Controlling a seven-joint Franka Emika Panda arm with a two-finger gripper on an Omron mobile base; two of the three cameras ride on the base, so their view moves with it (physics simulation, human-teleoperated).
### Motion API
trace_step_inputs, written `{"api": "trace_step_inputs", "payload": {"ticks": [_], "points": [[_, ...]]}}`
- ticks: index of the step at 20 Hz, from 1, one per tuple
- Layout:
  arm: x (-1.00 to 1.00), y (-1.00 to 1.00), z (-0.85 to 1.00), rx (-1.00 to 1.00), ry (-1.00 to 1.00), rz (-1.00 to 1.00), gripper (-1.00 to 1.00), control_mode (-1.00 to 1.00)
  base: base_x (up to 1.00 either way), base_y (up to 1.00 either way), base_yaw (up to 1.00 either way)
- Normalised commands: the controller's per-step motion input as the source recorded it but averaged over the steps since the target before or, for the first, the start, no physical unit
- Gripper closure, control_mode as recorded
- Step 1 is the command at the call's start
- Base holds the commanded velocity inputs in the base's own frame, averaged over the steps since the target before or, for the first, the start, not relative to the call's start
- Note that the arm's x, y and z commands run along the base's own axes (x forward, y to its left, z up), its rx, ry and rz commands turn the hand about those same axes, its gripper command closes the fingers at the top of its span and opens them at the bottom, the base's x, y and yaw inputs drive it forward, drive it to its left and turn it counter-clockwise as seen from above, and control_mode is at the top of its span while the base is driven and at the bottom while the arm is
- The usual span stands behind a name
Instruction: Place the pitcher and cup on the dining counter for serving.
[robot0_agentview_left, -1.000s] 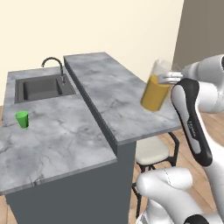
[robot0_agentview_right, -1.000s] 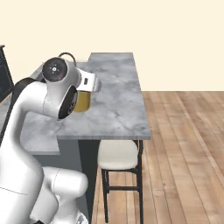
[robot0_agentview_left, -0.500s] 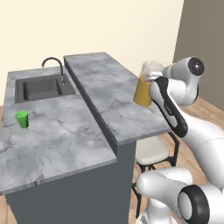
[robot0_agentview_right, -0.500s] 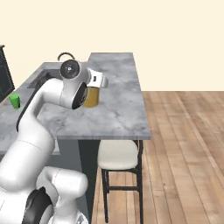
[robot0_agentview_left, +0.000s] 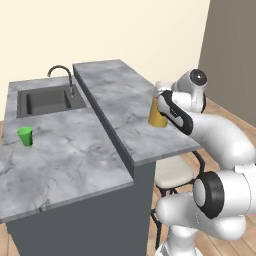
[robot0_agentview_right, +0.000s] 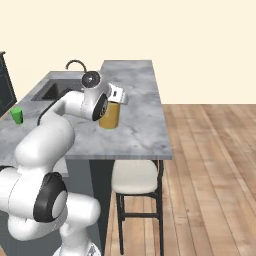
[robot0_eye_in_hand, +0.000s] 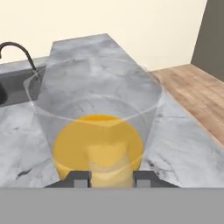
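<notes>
Over the raised dining counter (robot0_agentview_left: 120, 95), the pitcher (robot0_agentview_left: 158, 113) is still held above the marble, base not yet on the tabletop near its outer edge. So the first half of the job looks nearly wrapped: juice is over the right surface, only the lowering and release to go.

The gripper (robot0_eye_in_hand: 111, 178) is clamped on the pitcher; in the hand view the two dark tips sit either side of the handle, jaws partly closed on it, orange juice glowing just beyond.

The second half hasn't started. The cup (robot0_agentview_left: 25, 136) stands on the lower worktop (robot0_agentview_left: 65, 150), well apart from the pitcher, on the near side of the sink (robot0_agentview_left: 45, 100).

Pose now: the arm (robot0_agentview_right: 75, 107) arcs up from the base, folds at the elbow and reaches across the counter's edge, wrist bent so the hand meets the pitcher from the side. The stool (robot0_agentview_right: 135, 177) sits tucked below.
</notes>
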Motion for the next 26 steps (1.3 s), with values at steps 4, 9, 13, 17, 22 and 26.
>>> {"api": "trace_step_inputs", "payload": {"ticks": [4,9,13,17,22,26], "points": [[0.11,0.0,-0.51,-0.01,0.14,-0.01,1.0,-1.0,0.0,0.0,0.0],[0.0,0.01,-0.29,0.0,0.14,0.0,1.0,-1.0,0.0,0.0,0.0],[0.0,0.07,-0.06,0.0,0.13,0.0,-1.0,-1.0,0.0,0.0,0.0],[0.0,0.08,0.0,0.0,0.09,0.0,-1.0,-1.0,0.0,0.0,0.0],[-0.43,0.02,0.34,0.0,0.05,0.0,-1.0,-1.0,0.0,0.0,0.0],[-0.96,0.02,0.6,0.0,0.0,0.0,-1.0,-1.0,0.0,0.0,0.0]]}}
